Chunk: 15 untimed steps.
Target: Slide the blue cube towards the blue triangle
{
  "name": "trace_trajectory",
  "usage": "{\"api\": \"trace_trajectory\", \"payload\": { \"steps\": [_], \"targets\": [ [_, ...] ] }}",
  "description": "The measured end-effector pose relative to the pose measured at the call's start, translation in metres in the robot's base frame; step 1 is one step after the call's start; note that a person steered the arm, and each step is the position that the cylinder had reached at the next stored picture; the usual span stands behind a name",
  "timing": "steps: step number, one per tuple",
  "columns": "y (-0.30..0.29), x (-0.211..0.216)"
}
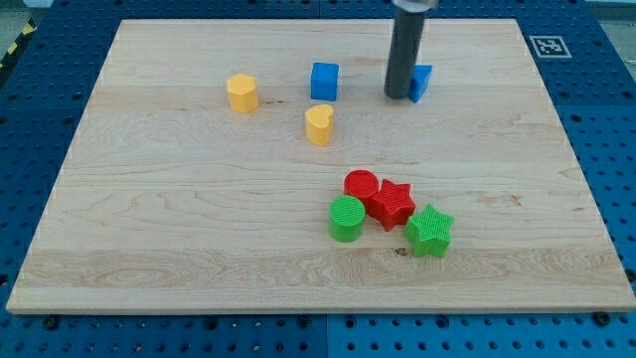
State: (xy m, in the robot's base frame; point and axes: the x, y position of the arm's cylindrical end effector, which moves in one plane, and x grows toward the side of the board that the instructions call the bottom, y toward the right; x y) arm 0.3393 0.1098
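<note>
The blue cube (325, 81) sits in the upper middle of the wooden board. The blue triangle (422, 82) lies to its right, partly hidden behind my rod. My tip (398, 95) rests on the board between the two, touching or nearly touching the triangle's left side, and well to the right of the cube.
A yellow hexagon (241, 92) lies left of the cube. A yellow heart (319, 125) lies just below the cube. A red cylinder (361, 186), red star (394, 204), green cylinder (347, 218) and green star (429, 230) cluster lower down.
</note>
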Motion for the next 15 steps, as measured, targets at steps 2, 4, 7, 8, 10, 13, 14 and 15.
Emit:
{"api": "trace_trajectory", "payload": {
  "steps": [2, 4, 7, 8, 10, 13, 14, 15],
  "targets": [
    [0.019, 0.01],
    [-0.075, 0.04],
    [-0.166, -0.01],
    [-0.153, -0.02],
    [-0.144, 0.008],
    [-0.093, -0.013],
    [-0.093, 0.0],
    [-0.093, 0.001]
  ]
}}
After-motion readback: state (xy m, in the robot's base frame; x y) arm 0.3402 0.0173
